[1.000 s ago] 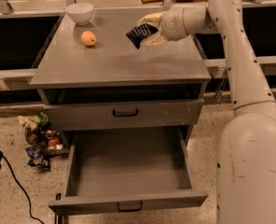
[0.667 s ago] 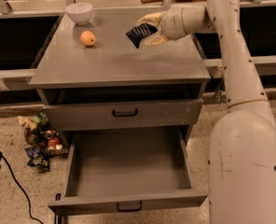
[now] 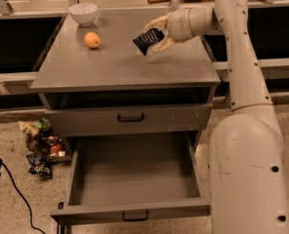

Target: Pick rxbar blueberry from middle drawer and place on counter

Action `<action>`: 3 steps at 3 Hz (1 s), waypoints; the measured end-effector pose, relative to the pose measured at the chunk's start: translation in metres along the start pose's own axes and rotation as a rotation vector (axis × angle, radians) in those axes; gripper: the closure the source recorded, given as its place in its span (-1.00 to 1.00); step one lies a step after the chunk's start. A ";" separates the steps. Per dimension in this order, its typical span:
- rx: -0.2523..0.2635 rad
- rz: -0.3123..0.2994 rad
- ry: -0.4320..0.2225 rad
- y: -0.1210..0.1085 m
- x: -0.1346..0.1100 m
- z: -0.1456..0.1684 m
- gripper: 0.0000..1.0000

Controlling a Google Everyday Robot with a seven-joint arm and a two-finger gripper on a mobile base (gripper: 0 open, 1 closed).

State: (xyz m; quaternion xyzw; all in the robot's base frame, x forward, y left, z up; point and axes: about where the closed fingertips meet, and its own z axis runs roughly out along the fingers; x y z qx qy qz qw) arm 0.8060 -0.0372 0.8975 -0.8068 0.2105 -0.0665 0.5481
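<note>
1. The tool (image 3: 158, 34) is letting go of the dark snack bar (image 3: 145, 39), above the far right part of the bench (image 3: 120, 67).
2. The snack bar sticks out leftward, tilted, with the bench just beneath it.

A cream-white gripper (image 3: 157, 33), above the right rear of the plain grey counter (image 3: 120, 67), lets go of the rxbar blueberry (image 3: 147, 39), dark navy-black with white print. A white bowl (image 3: 83, 12) and an orange fruit (image 3: 92, 40) stand out against the grey. The middle drawer (image 3: 134, 172) is plain grey with a black handle (image 3: 135, 216). Multicoloured wrappers (image 3: 42, 145) lie on speckled beige floor (image 3: 17, 199).
</note>
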 end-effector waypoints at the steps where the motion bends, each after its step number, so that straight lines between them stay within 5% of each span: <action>1: 0.005 0.019 0.000 0.002 0.003 -0.002 -0.78; 2: 0.029 0.055 0.021 0.007 0.011 -0.013 -1.00; 3: 0.104 0.107 0.042 0.015 0.020 -0.034 -1.00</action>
